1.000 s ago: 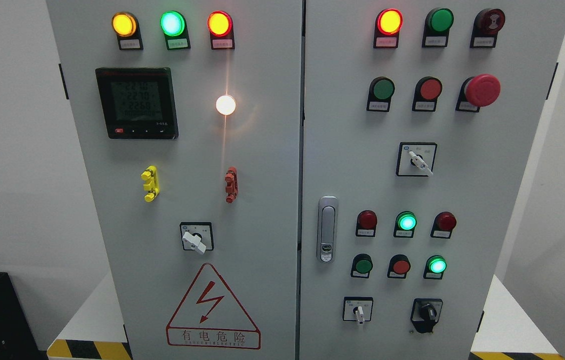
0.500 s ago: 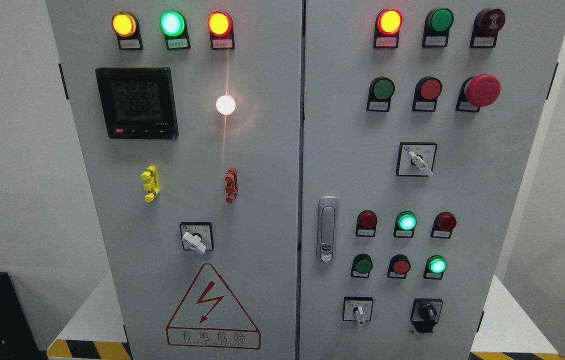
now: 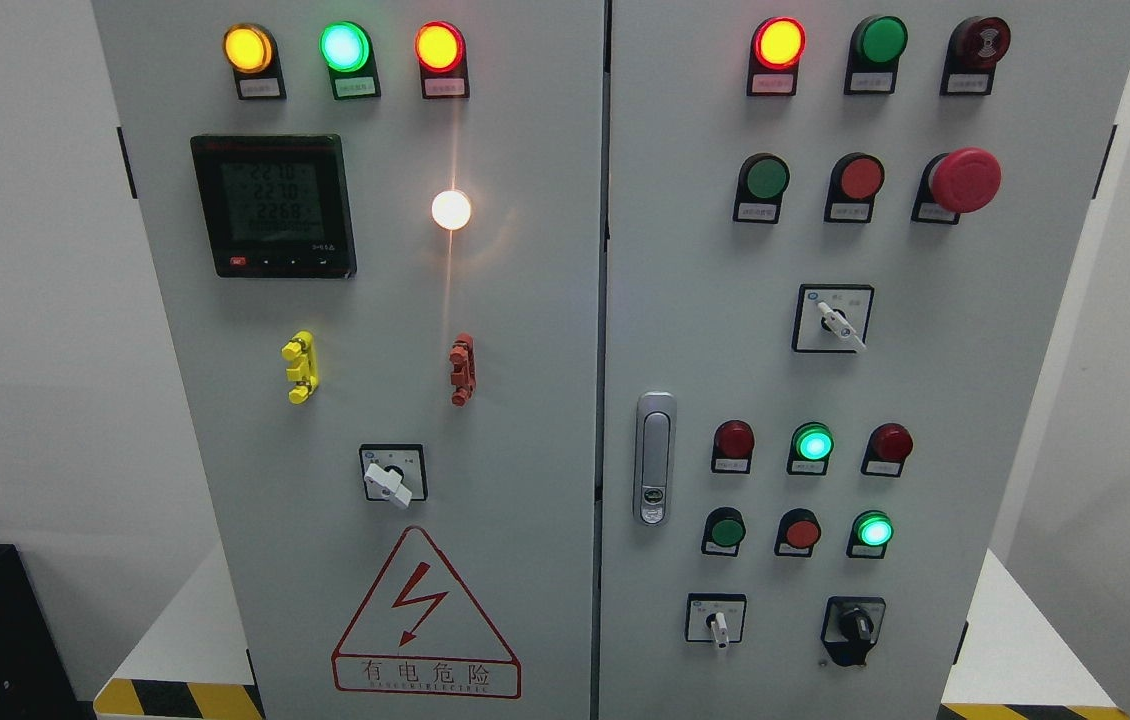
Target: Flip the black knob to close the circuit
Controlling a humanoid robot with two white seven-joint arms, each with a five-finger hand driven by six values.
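Grey cabinet (image 3: 525, 330); black knob (image 3: 856, 626), lower right; red-outlined warning triangle (image 3: 425, 615); yellow-and-black striped edge (image 3: 175, 698), lower left.

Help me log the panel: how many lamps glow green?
3: one in the left door's top row, one in the right door's lower cluster, middle of its upper row, one right of its lower row.

The black knob (image 3: 855, 627) sits way down in the lower right corner of the right-hand cabinet door, on a dark mounting plate. It's a small rotary selector with a raised grip bar that looks roughly upright, maybe tilted a touch. Nothing is touching it.
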